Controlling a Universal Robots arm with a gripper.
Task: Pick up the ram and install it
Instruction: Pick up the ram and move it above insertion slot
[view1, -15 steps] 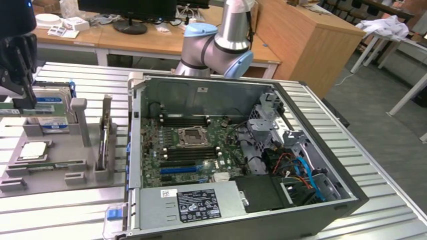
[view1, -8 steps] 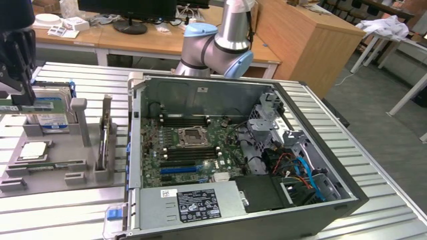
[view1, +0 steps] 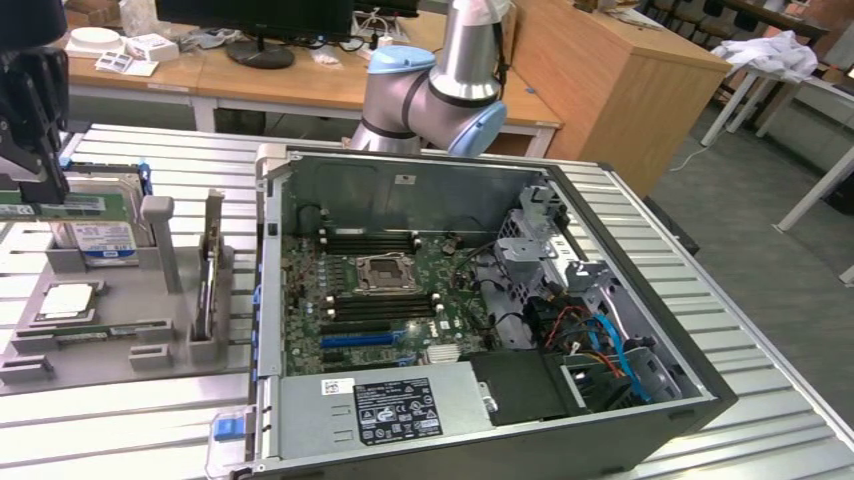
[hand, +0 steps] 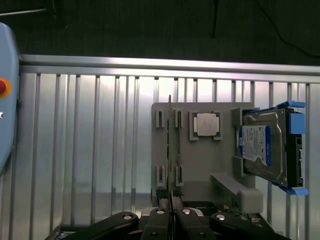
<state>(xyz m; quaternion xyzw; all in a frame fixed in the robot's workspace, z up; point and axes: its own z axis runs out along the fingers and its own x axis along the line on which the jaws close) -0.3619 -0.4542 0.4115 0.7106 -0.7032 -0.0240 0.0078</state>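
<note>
The ram (view1: 64, 208) is a thin green stick hanging level at the exterior view's far left, above the grey holder tray (view1: 160, 330). My gripper (view1: 40, 192) is shut on its upper edge. In the wrist view the ram (hand: 170, 145) appears edge-on as a narrow line running out from my gripper (hand: 170, 214), whose fingers (hand: 159, 216) are pressed against both of its faces. The holder tray (hand: 200, 165) lies below it. The open computer case (view1: 667, 330) with its green motherboard (view1: 387, 300) sits at the exterior view's centre, well to the right of the gripper.
On the tray are a hard drive (view1: 107, 240) (hand: 265, 145), a square processor (view1: 67, 300) (hand: 205, 124) and an expansion card (view1: 211, 265) standing on edge. Black memory slots (view1: 374, 240) flank the motherboard's socket. The arm's base (view1: 434, 95) rises behind the case. The ribbed metal table (view1: 120, 420) surrounds everything.
</note>
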